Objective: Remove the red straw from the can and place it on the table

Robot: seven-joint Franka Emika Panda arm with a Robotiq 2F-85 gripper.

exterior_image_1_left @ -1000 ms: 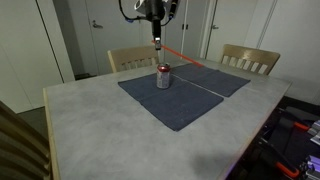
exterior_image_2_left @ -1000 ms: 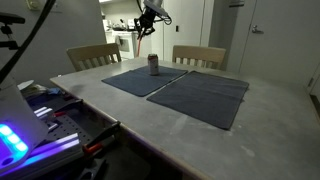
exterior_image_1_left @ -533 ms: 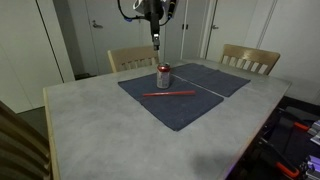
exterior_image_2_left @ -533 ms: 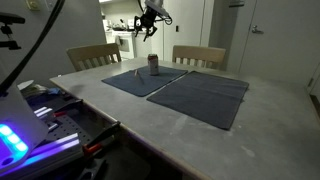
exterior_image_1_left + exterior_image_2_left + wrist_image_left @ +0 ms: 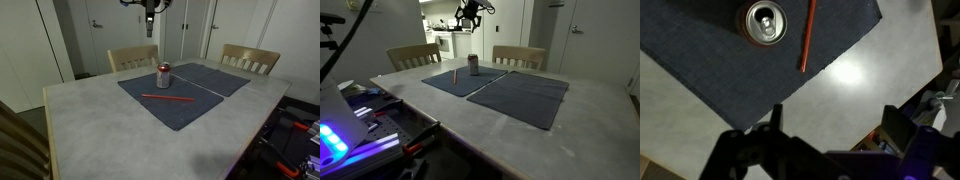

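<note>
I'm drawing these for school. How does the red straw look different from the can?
The red straw lies flat, while the can stands upright. The straw is long and very thin; the can is short and round. The straw is red all over; the can is mostly silver-grey with red marks. Both rest on the same dark placemat on the table, beside each other without touching.

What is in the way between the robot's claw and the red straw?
Nothing visible. The open gripper hangs high over the table. The red straw lies flat on the dark placemat beside the can, not touching it.
</note>
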